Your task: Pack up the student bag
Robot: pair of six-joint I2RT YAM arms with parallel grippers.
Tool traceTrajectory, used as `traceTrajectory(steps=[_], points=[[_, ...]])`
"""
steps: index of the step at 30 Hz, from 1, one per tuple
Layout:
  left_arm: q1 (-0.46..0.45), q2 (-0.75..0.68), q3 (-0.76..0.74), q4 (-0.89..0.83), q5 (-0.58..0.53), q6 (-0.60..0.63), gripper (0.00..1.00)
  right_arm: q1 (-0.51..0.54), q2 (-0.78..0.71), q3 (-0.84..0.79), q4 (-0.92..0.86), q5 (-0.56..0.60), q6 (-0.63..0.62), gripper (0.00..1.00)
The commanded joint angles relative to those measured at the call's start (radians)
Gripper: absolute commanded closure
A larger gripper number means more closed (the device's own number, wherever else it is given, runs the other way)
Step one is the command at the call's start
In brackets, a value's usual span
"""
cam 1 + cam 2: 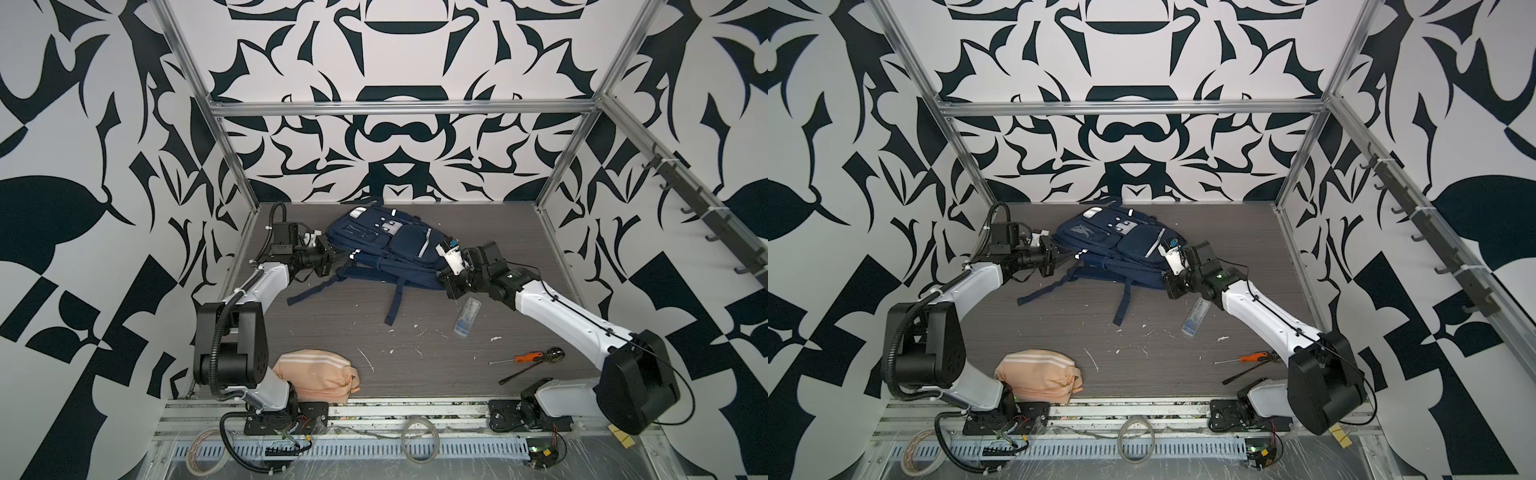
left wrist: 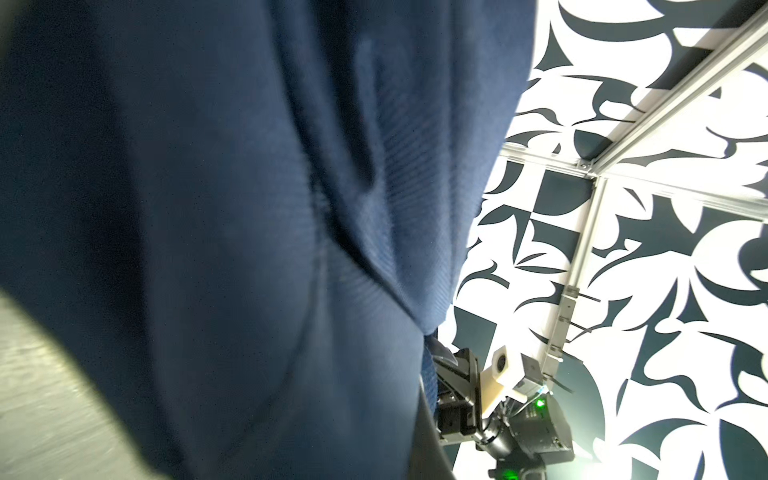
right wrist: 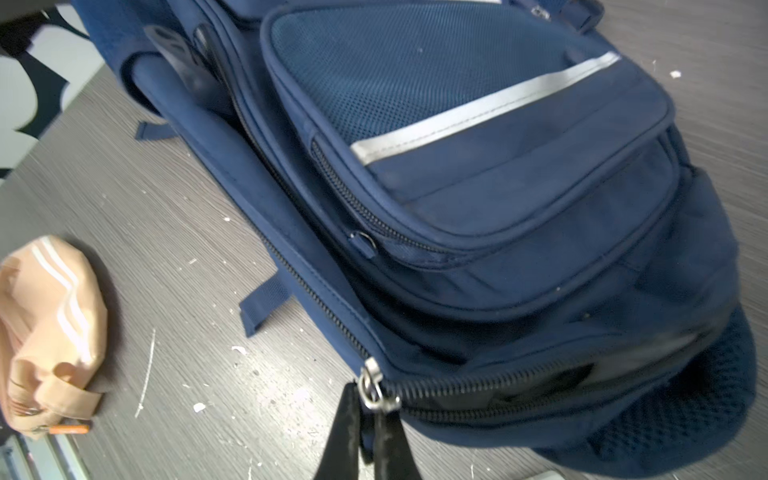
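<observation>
Three loose items lie nearest: a peach pouch (image 1: 316, 376) near left, an orange-handled screwdriver (image 1: 521, 358) and a long dark tool near right. Farther right, a clear case (image 1: 467, 316). Far centre, the student bag (image 1: 386, 245) lies flat on the bench (image 1: 353, 332). Right gripper (image 3: 365, 409): jaws closed on the zipper pull (image 3: 374, 386) at the bag's near-right corner. Left gripper (image 1: 330, 257): jaws closed, at the bag's left end.

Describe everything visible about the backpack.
The backpack is navy fabric with reflective stripes and a mesh front pocket. It lies front-up on the table, back middle, straps trailing forward. Its main zipper is partly open; the right gripper pinches the zipper pull. The left gripper is shut at its left edge.
</observation>
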State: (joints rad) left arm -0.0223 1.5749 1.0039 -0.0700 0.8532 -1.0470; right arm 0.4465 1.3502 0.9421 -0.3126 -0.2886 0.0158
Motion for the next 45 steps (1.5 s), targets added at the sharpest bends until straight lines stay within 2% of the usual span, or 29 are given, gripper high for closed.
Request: traceTrajectory(steps=[1,5,6,7,8,9,13,16,19,23,27,32,33,34,35,36,38,40,41,45], points=[[0.108,0.023,0.055,0.019,-0.245,0.092,1.0,-0.059,0.005,0.049,-0.235,0.264,-0.05,1.0],[0.106,0.042,0.14,-0.146,-0.358,0.249,1.0,0.019,0.068,0.129,-0.308,0.299,-0.123,1.0],[0.095,0.048,0.173,-0.19,-0.358,0.282,0.92,0.039,0.074,0.143,-0.305,0.276,-0.124,1.0],[0.078,0.05,0.212,-0.249,-0.365,0.322,0.61,0.055,0.075,0.15,-0.292,0.244,-0.118,1.0],[0.052,0.046,0.253,-0.329,-0.382,0.369,0.14,0.075,0.071,0.148,-0.258,0.207,-0.107,1.0],[0.022,0.036,0.28,-0.396,-0.399,0.41,0.01,0.094,0.065,0.142,-0.217,0.179,-0.09,1.0],[-0.067,-0.065,0.226,-0.531,-0.396,0.426,0.01,0.167,0.107,0.165,-0.131,0.12,-0.019,1.0],[-0.119,-0.175,0.072,-0.496,-0.304,0.315,0.01,0.224,0.175,0.203,-0.112,0.12,0.008,1.0],[-0.225,-0.228,-0.055,-0.366,-0.231,0.173,0.01,0.252,0.23,0.233,-0.101,0.119,0.048,1.0],[-0.325,-0.165,-0.121,-0.19,-0.207,0.026,0.01,0.252,0.264,0.234,-0.079,0.123,0.099,1.0],[-0.327,-0.074,-0.213,0.099,-0.205,-0.173,0.01,0.254,0.276,0.232,-0.075,0.097,0.133,1.0],[-0.337,0.08,-0.176,0.256,-0.214,-0.245,0.0,0.268,0.25,0.178,-0.031,0.081,0.187,1.0],[-0.343,0.112,-0.165,0.286,-0.216,-0.262,0.05,0.271,0.246,0.165,-0.026,0.085,0.196,1.0],[-0.35,0.139,-0.155,0.308,-0.219,-0.273,0.17,0.277,0.241,0.156,-0.025,0.09,0.203,1.0],[-0.359,0.166,-0.145,0.331,-0.221,-0.286,0.37,0.282,0.236,0.15,-0.025,0.096,0.209,1.0],[-0.369,0.188,-0.135,0.344,-0.223,-0.293,0.54,0.286,0.232,0.143,-0.025,0.103,0.214,1.0],[-0.385,0.217,-0.127,0.358,-0.221,-0.301,0.7,0.29,0.224,0.138,-0.028,0.113,0.223,1.0],[-0.392,0.226,-0.136,0.366,-0.225,-0.309,0.92,0.293,0.218,0.137,-0.035,0.128,0.23,1.0],[-0.392,0.224,-0.15,0.374,-0.225,-0.32,1.0,0.293,0.216,0.137,-0.044,0.138,0.232,1.0],[-0.367,0.197,-0.202,0.435,-0.256,-0.354,1.0,0.294,0.197,0.125,-0.116,0.206,0.235,1.0]])
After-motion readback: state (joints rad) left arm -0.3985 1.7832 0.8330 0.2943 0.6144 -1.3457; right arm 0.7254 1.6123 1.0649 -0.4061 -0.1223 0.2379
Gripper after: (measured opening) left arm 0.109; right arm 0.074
